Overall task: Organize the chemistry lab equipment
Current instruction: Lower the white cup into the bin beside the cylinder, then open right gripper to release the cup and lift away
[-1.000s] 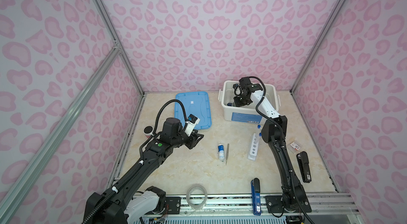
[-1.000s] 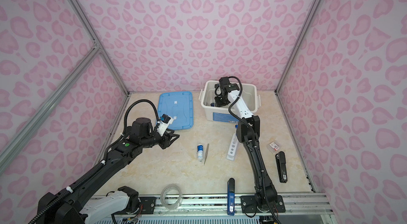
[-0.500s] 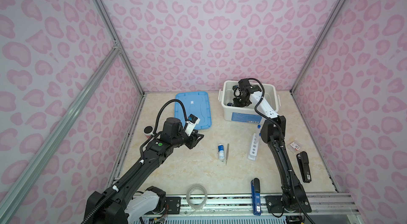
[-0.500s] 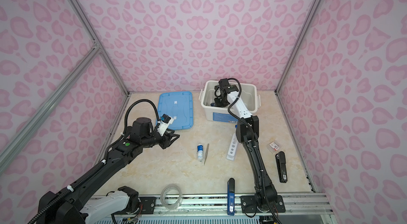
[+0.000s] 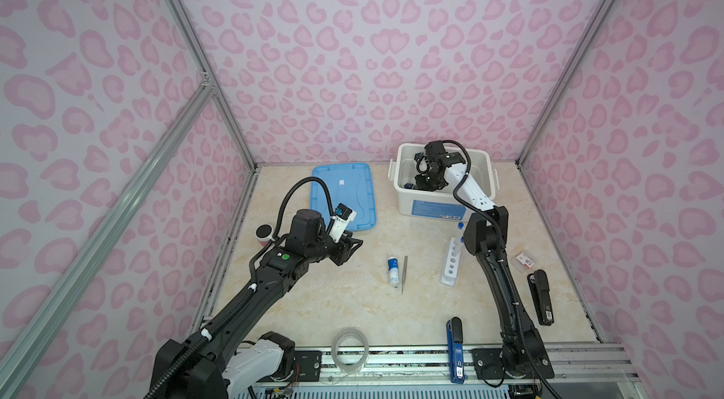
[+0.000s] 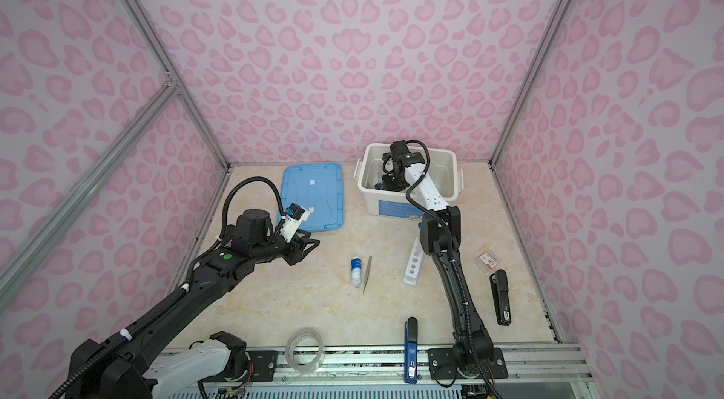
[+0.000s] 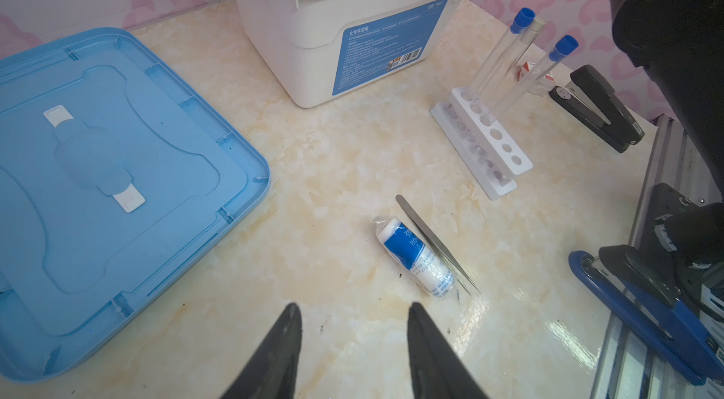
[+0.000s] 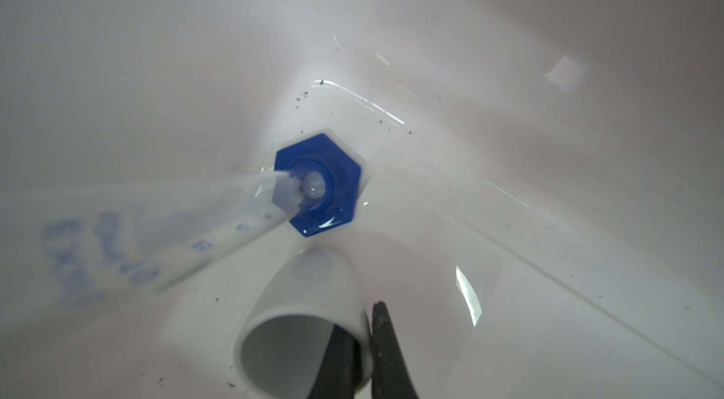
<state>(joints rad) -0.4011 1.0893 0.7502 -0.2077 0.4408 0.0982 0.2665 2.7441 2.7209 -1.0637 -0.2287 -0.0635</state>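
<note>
In the right wrist view my right gripper [image 8: 362,322] is shut on the rim of the small white dish [image 8: 309,299], one finger inside it and one outside, low inside the white bin [image 5: 435,207]. The blue-based clear cylinder [image 8: 317,185] stands on the bin floor just beyond the dish. My left gripper [image 7: 352,307] is open and empty above the table, near the blue-labelled white bottle [image 7: 415,256] and the metal tweezers [image 7: 435,244] beside it. The white rack [image 7: 485,138] holds three capped test tubes [image 7: 497,60]. In both top views the right gripper [image 5: 421,181] reaches down into the bin.
A blue lid [image 5: 344,197] lies left of the bin. A clear tape roll [image 5: 350,348] and a blue stapler [image 5: 454,350] sit at the front edge. A black stapler [image 5: 540,297] and a small box [image 5: 524,260] lie at the right.
My right wrist has shifted slightly inside the bin. The left arm has not moved.
</note>
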